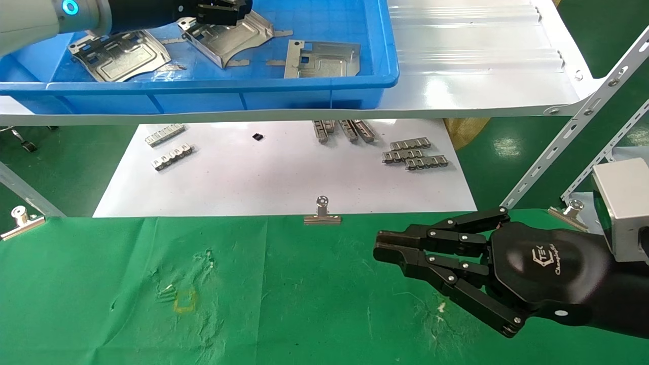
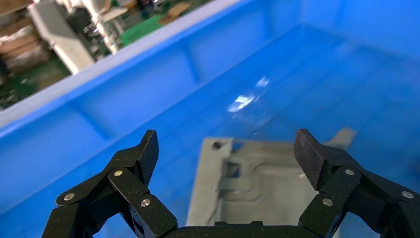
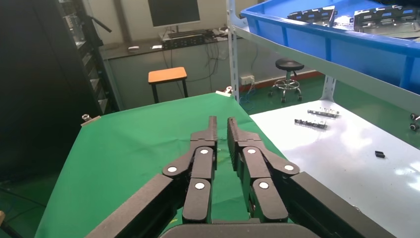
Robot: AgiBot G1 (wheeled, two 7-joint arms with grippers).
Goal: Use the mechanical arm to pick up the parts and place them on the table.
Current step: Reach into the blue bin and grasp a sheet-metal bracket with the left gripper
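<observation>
The left hand [image 1: 223, 12] reaches into the blue bin [image 1: 324, 88] on the white shelf [image 1: 481, 56], its fingers [image 2: 143, 153] spread wide apart and gripping nothing. In the left wrist view the hand [image 2: 228, 148] hangs above a silver part [image 2: 252, 183] that lies flat on the bin floor [image 2: 307, 84], framed between the two pads without touching either. From the head view three parts lie in the bin: one on the left [image 1: 119, 53] under the black arm [image 1: 142, 15], one in the middle [image 1: 228, 40] just below the fingertips and tilted with an edge raised, and one on the right [image 1: 322, 60] lying flat, apart from the others.

The right hand [image 1: 388, 251] hangs over the green table [image 1: 253, 304] on the right side, its fingers [image 3: 210, 134] drawn close together with only a thin slit between them, holding nothing. The TEK logo shows on its glossy black body [image 1: 547, 261], with the grey wrist block [image 1: 621, 203] behind.

Beyond the table's far edge lies a white sheet [image 1: 284, 177] carrying small notched metal strips [image 1: 413, 154] in several groups and one small black piece [image 1: 257, 136]. Silver binder clips [image 1: 322, 213] pinch the cloth along that edge. No part rests on the table.
</observation>
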